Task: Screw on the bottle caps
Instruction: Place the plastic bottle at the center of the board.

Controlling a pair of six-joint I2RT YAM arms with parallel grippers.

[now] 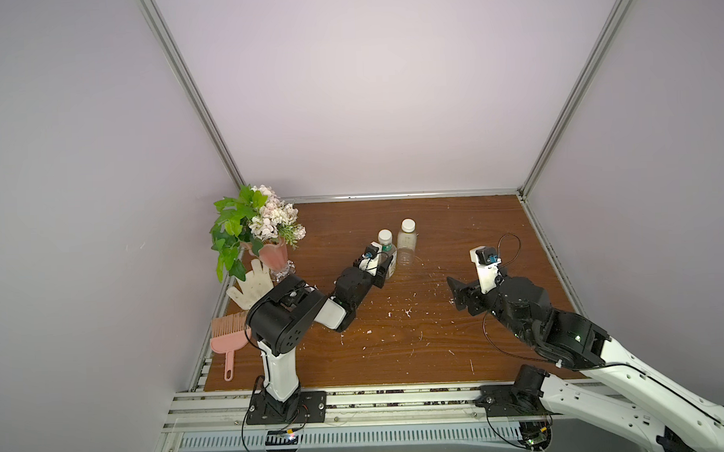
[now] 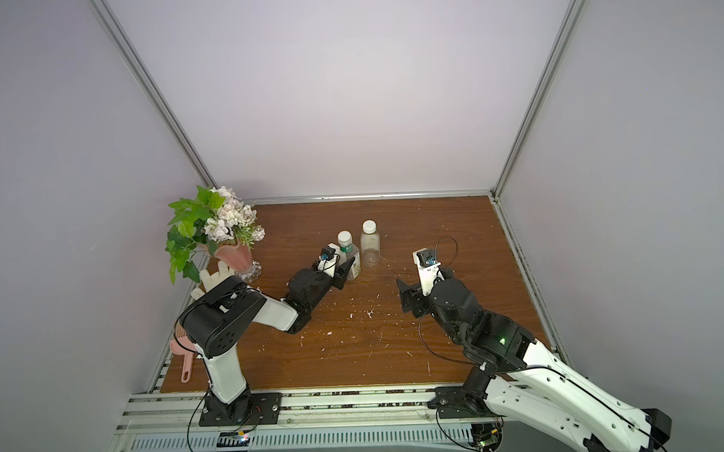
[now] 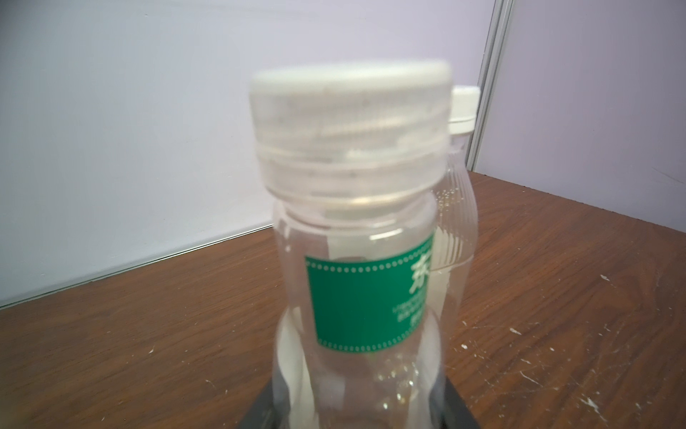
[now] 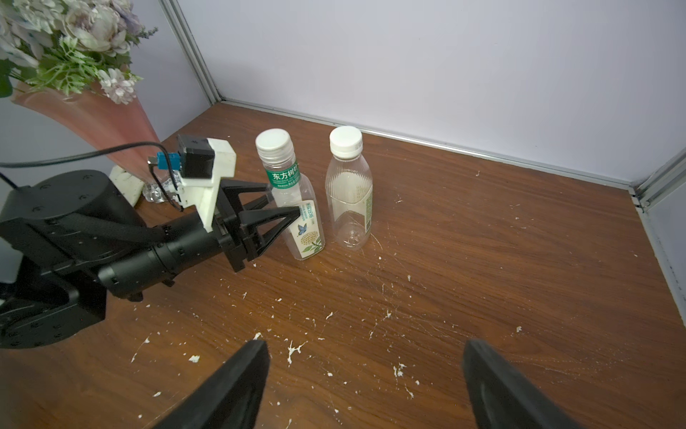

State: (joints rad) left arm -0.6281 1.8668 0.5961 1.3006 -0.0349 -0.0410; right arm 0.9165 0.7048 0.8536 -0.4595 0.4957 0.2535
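Green-labelled bottle (image 4: 293, 200), butterfly print (image 4: 301, 227) right-wrist only

Left hand (image 4: 284, 200) astride labelled bottle (image 4: 284, 174), plain bottle (image 4: 349, 193) beside, both capped

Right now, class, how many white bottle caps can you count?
2. One cap sits on the green-labelled bottle, between the jaws of the left gripper; the other cap tops the plain bottle beside it. None seems hidden.
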